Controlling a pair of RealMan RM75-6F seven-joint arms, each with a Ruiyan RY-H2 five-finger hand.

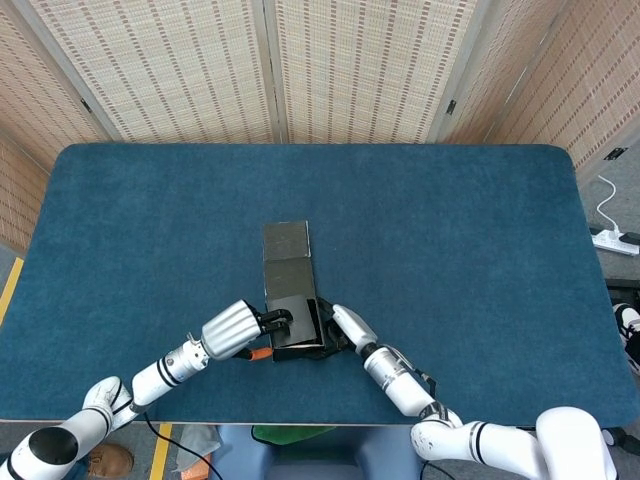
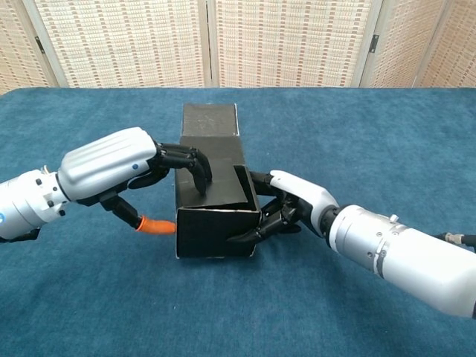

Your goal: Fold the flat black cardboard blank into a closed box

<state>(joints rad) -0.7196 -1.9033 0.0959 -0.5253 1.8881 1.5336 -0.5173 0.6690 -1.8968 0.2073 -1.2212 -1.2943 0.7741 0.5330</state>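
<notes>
The black cardboard box [image 2: 216, 230] is partly folded and rests on the blue table near its front edge, also seen as the box [image 1: 290, 312] in the head view. Its long lid flap [image 2: 210, 119] lies back and away from me, with the flap [image 1: 285, 243] flat in the head view. My left hand [image 2: 111, 163] lies over the box's top left, fingers [image 2: 195, 162] curled onto the top panel and the orange-tipped thumb [image 2: 155, 224] against the left wall. My right hand [image 2: 297, 199] grips the right side, fingers reaching along the front edge by a raised side flap [image 2: 245, 184].
The blue cloth-covered table [image 1: 450, 230] stretches wide on all sides of the box. Woven folding screens [image 1: 330, 70] stand behind it. A white power strip [image 1: 615, 240] lies on the floor beyond the right edge. The front table edge runs near both elbows.
</notes>
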